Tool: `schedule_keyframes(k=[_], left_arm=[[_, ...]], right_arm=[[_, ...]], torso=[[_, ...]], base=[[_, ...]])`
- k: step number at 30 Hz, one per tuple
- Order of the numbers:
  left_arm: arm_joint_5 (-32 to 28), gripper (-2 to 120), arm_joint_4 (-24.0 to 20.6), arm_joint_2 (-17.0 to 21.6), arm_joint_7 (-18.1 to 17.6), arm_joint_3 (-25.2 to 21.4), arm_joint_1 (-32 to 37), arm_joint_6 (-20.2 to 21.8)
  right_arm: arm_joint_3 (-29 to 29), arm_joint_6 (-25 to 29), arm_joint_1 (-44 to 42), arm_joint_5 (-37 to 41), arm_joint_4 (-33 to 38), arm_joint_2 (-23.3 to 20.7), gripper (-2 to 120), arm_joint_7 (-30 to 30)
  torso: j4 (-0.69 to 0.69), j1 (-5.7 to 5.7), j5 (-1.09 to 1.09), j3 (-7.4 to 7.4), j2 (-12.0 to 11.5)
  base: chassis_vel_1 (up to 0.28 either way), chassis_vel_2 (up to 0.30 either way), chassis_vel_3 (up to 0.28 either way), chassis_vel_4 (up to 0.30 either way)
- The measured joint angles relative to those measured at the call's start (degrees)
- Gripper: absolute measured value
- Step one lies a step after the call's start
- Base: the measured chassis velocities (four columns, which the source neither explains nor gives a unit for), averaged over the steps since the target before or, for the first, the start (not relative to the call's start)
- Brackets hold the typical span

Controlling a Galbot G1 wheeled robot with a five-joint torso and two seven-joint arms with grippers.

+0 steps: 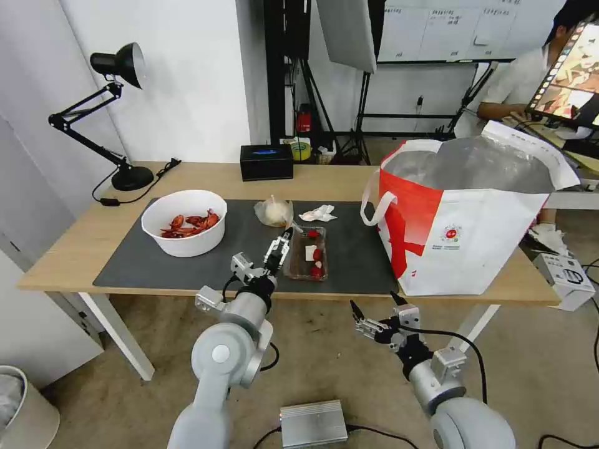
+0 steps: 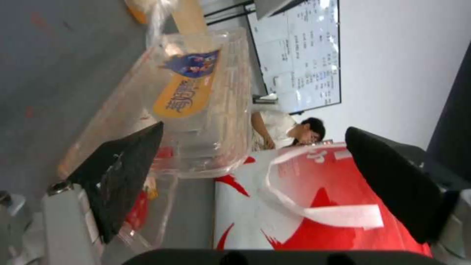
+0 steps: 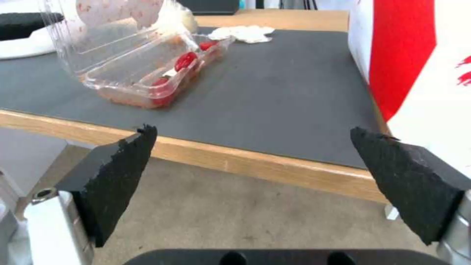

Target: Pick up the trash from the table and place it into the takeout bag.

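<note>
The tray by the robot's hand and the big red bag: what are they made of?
The tray looks like thin, glossy clear plastic: the red scraps inside show through its walls. The takeout bag seems to be coated woven or plastic sheet with a shiny, crinkled silver foil lining, though the outer material is uncertain.

The long light-wood counter (image 1: 81,249) with white legs carries a large dark grey rectangular mat (image 1: 355,255). On the mat lie a white round bowl of red crayfish shells (image 1: 185,222), a knotted clear bag (image 1: 274,211), a crumpled white tissue (image 1: 317,214) and a clear plastic clamshell tray with red scraps (image 1: 307,252). A big red-and-white takeout bag (image 1: 462,246) stands at the right end, partly on the mat. At the back sit a black desk lamp (image 1: 106,118) and a black rectangular box (image 1: 266,162).
</note>
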Motion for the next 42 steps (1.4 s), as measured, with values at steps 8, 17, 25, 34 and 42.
schedule_keyframes(k=[8, 17, 25, 34, 42], left_arm=[[1.3, 100, 0.8, 0.0, 0.1, 2.5, -0.5, 0.3], [4.8, 100, 2.1, 0.3, 0.6, 4.2, -2.2, 1.9], [19.8, 83, 4.2, 7.6, 5.7, 6.7, -5.2, 3.1], [32.7, 52, 5.9, 18.3, 12.8, 7.0, -7.8, 1.3], [37.4, 21, 6.9, 25.3, 21.9, 9.0, -9.6, -0.3]], right_arm=[[1.3, 0.2, -0.8, 0.4, 1.0, -0.4, 100, 0.0], [2.8, 0.6, -1.7, 0.8, 2.0, -0.4, 100, 0.0], [3.5, 0.8, -1.8, 1.4, 2.1, -0.5, 100, -0.1], [3.5, 0.9, -1.8, 1.4, 2.1, -0.4, 100, 0.1], [2.9, 0.8, -1.7, 1.1, 1.9, 0.1, 100, 0.1]], torso=[[0.0, 0.0, 0.0, 0.0, 0.0], [-0.01, 0.0, 0.0, 0.0, 0.0], [0.0, 0.0, 0.0, 0.0, 0.0], [0.0, 0.01, -0.02, 0.0, 0.0], [0.01, 0.01, -0.01, 0.0, 0.0]], base=[[0.0, 0.0, 0.0, 0.0], [0.0, 0.0, 0.0, 0.0], [0.0, 0.0, 0.0, 0.0], [0.0, 0.0, 0.0, 0.0], [0.0, 0.0, 0.0, 0.0]])
